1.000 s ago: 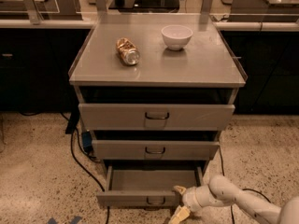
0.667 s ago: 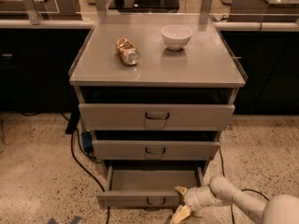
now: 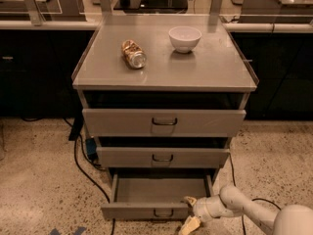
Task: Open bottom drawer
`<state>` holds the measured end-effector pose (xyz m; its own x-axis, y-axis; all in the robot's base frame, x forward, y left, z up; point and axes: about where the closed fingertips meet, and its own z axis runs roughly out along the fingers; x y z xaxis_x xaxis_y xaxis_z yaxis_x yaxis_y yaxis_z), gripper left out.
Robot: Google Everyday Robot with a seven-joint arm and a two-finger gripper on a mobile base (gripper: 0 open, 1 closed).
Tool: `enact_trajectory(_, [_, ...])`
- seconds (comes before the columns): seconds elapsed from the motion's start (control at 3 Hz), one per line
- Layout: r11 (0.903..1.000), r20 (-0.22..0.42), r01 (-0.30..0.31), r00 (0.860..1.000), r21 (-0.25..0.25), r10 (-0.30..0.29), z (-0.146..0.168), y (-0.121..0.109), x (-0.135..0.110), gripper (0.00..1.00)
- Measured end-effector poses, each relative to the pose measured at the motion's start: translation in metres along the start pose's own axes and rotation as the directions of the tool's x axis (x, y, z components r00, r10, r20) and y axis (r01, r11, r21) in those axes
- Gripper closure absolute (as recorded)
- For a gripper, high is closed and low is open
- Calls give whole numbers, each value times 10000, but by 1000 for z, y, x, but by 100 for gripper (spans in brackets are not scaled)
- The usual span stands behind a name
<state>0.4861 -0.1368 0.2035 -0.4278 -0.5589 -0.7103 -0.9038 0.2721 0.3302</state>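
Camera view.
- A grey cabinet (image 3: 210,70) with three drawers is being seen from the front and above, standing on a speckled floor (image 3: 34,190).
- The bottom drawer (image 3: 142,211) is being held pulled out at the foot of the cabinet, lowest of the three; its plain grey tray is being exposed behind the narrow front, and a small dark loop handle (image 3: 164,213) is being shown at the centre.
- The gripper (image 3: 190,212) is being positioned at the right end of that drawer front, low in the frame. Its pale fingers (image 3: 190,224) are being kept apart: one tip inside the tray edge, the other outside the front panel. Whether they are being pressed against the panel cannot be told.
- The white arm (image 3: 244,207) is being extended in from the lower right corner.
- The middle drawer (image 3: 195,157) and top drawer (image 3: 205,122) are each being shown slightly forward of the frame.
- On the cabinet top, a crushed can (image 3: 133,54) is being left lying on its side, with a white bowl (image 3: 185,38) upright near it, to the right.
- A dark cable (image 3: 87,174) is being trailed across the floor at the cabinet's left.
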Motion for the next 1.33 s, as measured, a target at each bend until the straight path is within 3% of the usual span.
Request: enact_trajectory(1.33, [9978,98,-616,9980,-244,619,-3,19,7,0])
